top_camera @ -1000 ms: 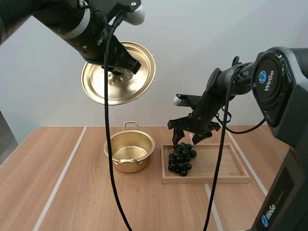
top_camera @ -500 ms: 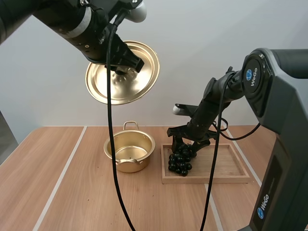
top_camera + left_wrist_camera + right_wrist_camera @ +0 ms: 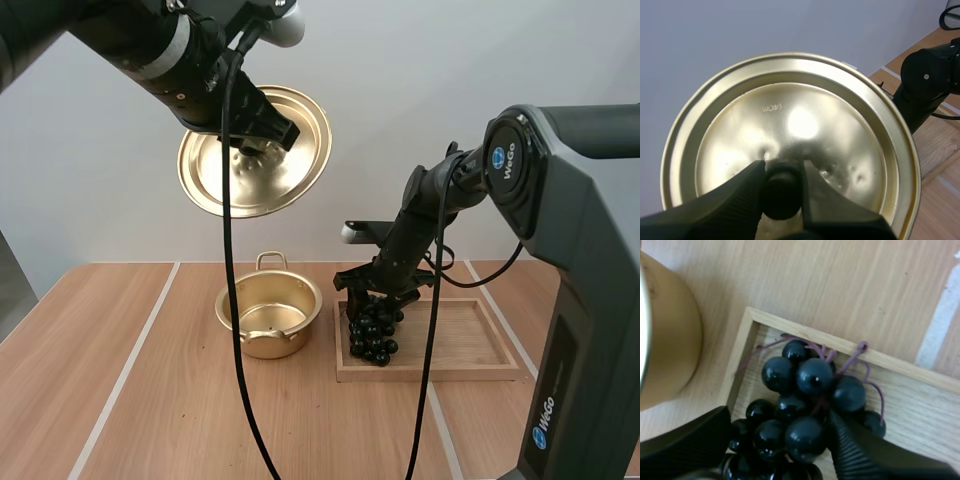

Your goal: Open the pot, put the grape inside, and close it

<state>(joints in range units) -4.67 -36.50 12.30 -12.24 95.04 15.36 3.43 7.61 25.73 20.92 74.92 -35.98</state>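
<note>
Left gripper (image 3: 782,172): clamping the knob (image 3: 782,195) of the lid (image 3: 800,115), fingers pressing it from both sides; holding the lid (image 3: 300,150) high, above and behind the pot (image 3: 268,315).
Lid change: drifting hardly at all over the last half second.
Pot: sitting open and empty on the table (image 3: 150,380), just left of the tray (image 3: 460,345).
Right gripper (image 3: 378,290): having dropped from above the tray and slid a little toward the pot, now sitting down on the grapes (image 3: 373,335).
Right fingers: standing apart, straddling the top of the bunch (image 3: 805,405); not yet pinching, as far as I can judge.
Grapes: lying in the tray's near-left corner, beside the pot wall (image 3: 665,335).
Meaning: opening looks done; the grasp is starting. Closing on the stems (image 3: 860,360) looks safer than squeezing loose berries.
</note>
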